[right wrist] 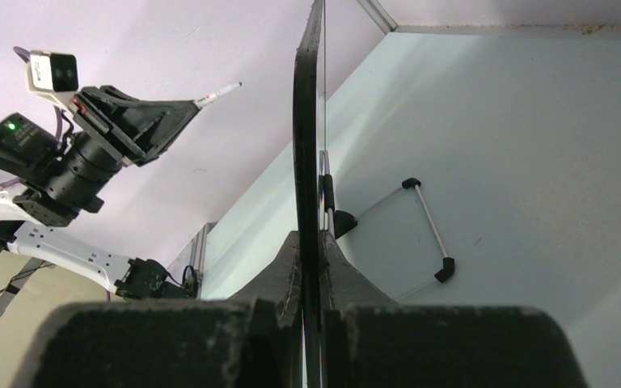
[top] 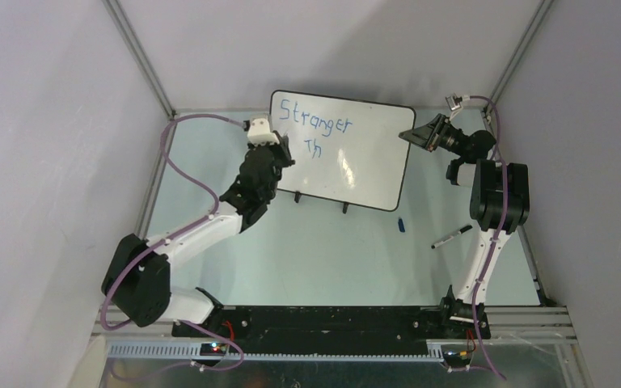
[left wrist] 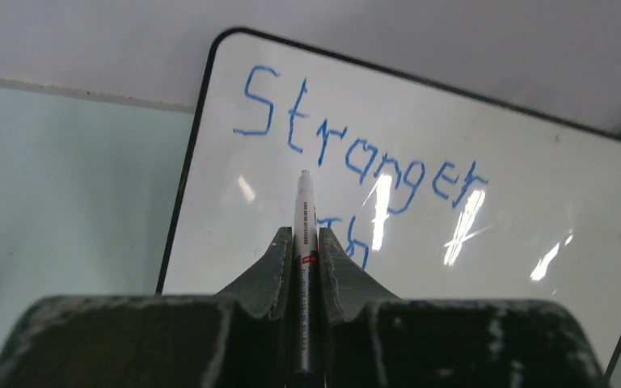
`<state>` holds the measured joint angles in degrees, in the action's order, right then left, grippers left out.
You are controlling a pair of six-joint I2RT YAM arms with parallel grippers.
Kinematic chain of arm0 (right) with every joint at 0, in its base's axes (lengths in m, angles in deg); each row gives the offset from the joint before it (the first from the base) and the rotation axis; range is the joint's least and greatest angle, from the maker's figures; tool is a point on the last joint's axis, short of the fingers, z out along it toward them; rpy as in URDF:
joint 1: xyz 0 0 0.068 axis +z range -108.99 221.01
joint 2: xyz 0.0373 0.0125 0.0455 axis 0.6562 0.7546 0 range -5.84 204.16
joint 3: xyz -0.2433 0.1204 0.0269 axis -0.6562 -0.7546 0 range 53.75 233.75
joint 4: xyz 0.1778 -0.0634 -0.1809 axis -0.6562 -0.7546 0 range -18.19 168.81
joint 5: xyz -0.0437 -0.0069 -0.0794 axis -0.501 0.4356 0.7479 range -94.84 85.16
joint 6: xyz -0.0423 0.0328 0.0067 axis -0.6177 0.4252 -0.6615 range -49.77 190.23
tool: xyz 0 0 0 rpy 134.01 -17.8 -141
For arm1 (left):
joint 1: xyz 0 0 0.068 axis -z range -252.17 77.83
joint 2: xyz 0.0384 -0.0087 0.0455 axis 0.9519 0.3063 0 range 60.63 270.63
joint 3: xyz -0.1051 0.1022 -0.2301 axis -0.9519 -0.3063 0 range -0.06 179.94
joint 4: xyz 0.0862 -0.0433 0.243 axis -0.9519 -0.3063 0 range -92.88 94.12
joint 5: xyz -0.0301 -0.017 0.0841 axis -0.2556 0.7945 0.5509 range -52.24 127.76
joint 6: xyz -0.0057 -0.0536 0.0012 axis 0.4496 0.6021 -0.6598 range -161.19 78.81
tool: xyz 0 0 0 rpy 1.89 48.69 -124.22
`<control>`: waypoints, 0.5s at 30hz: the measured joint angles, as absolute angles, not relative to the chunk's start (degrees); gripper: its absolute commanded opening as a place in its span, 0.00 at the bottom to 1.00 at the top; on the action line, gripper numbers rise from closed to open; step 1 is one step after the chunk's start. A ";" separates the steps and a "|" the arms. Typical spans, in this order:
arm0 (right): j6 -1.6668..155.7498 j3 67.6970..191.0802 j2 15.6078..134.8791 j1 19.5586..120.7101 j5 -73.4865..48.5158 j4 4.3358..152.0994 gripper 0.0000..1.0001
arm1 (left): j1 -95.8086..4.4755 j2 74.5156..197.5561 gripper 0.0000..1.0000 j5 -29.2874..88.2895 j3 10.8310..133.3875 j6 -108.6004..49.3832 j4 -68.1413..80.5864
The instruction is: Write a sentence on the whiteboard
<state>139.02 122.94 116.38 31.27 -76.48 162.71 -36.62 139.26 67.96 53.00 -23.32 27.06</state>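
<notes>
Whiteboard (top: 372, 166), right edge clamped by right gripper (top: 412, 134), lower part bare, left gripper (left wrist: 304, 236) closed on marker (left wrist: 304, 202), tip clear of its surface.

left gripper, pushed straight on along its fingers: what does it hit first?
The whiteboard face. The marker clamped in the left gripper leads, so its tip touches first, probably just below "Stranger", near the started second word. Right wrist view shows a gap between tip and board.

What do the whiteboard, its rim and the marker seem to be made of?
The whiteboard: smooth, glossy white coating, since light streaks reflect in it; the core is hidden. The rim: thin, black, dull, probably plastic. The marker: white, slightly shiny barrel, likely plastic.
</notes>
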 measured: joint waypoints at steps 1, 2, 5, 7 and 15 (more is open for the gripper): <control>139.04 122.94 116.38 31.27 -76.48 162.71 0.00 | -36.62 139.15 0.00 67.19 51.90 -23.80 28.57; 139.04 122.94 116.38 31.27 -76.48 162.71 0.00 | -36.62 138.84 0.00 66.27 50.13 -24.33 30.14; 139.02 122.94 116.38 31.27 -76.46 162.71 0.00 | -36.62 138.08 0.00 63.39 45.00 -24.94 33.07; 139.04 122.94 116.38 31.27 -76.46 162.71 0.00 | -36.62 138.08 0.00 61.05 42.57 -25.22 34.27; 139.04 122.94 116.38 31.29 -76.46 162.71 0.00 | -36.27 140.66 0.00 54.52 40.63 -25.24 43.23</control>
<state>139.04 122.94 116.38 31.29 -76.46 162.71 -36.27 140.66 54.52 40.63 -25.24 43.23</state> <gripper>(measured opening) 0.069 0.151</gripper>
